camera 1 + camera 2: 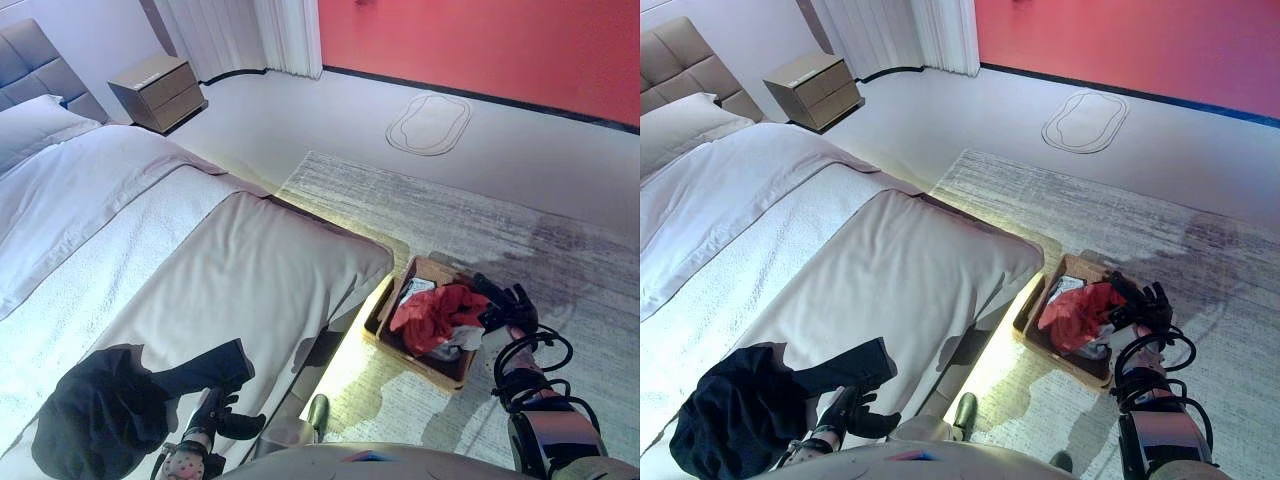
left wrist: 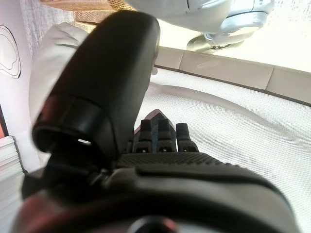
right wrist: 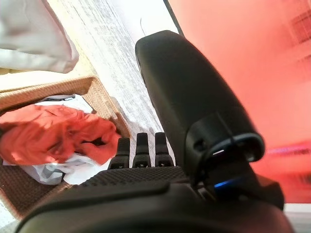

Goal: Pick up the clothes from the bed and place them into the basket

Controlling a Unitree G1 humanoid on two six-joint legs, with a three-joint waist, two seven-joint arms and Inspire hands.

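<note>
A dark garment (image 1: 105, 405) lies crumpled on the bed (image 1: 260, 260) near its foot corner, with one sleeve stretched toward the bed's edge. My left hand (image 1: 225, 413) is just beside that sleeve, its fingers straight and holding nothing. A wicker basket (image 1: 432, 266) stands on the rug beside the bed and holds a red garment (image 1: 440, 315) on top of white cloth (image 1: 415, 288). My right hand (image 1: 507, 308) hovers over the basket's right rim next to the red garment. In the right wrist view its fingers (image 3: 138, 148) are straight and empty, and the red garment (image 3: 53, 136) lies loose beyond them.
A pillow (image 1: 35, 125) and a padded headboard are at the bed's far end. A nightstand (image 1: 158, 90) stands by the curtain (image 1: 240, 35). A grey rug (image 1: 480, 215) lies under the basket, and an oval outline (image 1: 428, 124) marks the floor by the red wall.
</note>
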